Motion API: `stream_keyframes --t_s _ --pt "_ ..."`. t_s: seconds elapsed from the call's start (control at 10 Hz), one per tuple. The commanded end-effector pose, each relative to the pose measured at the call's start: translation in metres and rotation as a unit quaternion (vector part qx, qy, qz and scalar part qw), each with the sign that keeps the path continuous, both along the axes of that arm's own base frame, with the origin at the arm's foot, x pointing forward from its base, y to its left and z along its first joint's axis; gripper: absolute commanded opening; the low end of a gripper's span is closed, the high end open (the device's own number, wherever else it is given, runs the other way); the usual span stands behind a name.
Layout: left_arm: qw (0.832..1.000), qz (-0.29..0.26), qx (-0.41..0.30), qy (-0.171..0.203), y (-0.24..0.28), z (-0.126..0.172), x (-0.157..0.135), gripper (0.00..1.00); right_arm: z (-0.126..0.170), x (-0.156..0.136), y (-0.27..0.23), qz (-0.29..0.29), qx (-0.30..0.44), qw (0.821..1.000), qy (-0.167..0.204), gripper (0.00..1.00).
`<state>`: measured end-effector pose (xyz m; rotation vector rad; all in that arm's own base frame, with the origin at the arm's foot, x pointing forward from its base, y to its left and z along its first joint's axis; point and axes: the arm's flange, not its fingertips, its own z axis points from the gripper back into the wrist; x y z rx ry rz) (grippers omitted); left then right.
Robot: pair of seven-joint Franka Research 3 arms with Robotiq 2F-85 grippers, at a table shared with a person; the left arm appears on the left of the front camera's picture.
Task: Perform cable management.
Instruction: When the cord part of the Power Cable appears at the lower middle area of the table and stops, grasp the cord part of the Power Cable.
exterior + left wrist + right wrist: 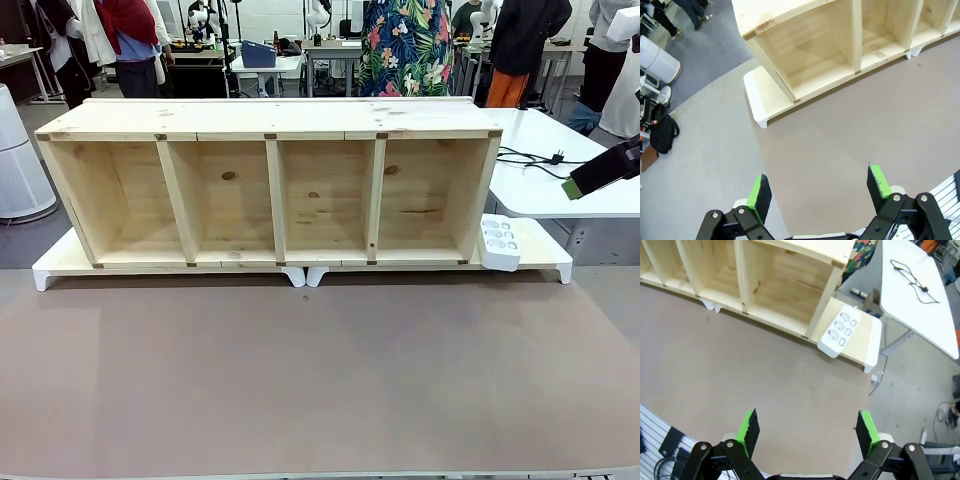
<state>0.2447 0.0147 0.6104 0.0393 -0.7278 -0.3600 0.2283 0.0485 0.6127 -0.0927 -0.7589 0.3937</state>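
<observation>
Cable (552, 157) lies in loose black curves on the white desk (560, 195) beyond the right end of the wooden shelf (270, 195), well apart from it, and nothing is holding it. In the front view I see the shelf's four open compartments facing me. A white power strip (500, 241) leans at its right end on the white riser (545, 252). My right pincer (574, 187) hangs to the right of the shelf, over the near edge of the white desk and just short of the cable. From here I make out one green pad and cannot judge the gap.

In the left wrist view my left pincer (819, 187) stands wide, with nothing between its pads. It hovers over the brown desk (850, 130) in front of the shelf's left end.

In the right wrist view my right pincer (807, 429) is wide too and empty, above the brown desk before the shelf's right end. The power strip rests just beside that end wall. The cable shows past it, with its small plug lying flat on the white desk.
</observation>
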Motion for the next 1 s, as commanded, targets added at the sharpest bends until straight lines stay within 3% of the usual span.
stream_keyframes --t_s 0.0,0.9 --pt "1.0 0.0 0.002 0.002 -0.0012 -0.0002 -0.0004 1.0 0.0005 0.0014 -0.0001 -0.002 0.003 1.0 -0.003 1.0" --pt "1.0 0.0 0.002 0.002 -0.0012 -0.0002 -0.0004 1.0 0.0005 0.0014 -0.0001 -0.002 0.003 1.0 -0.003 1.0"
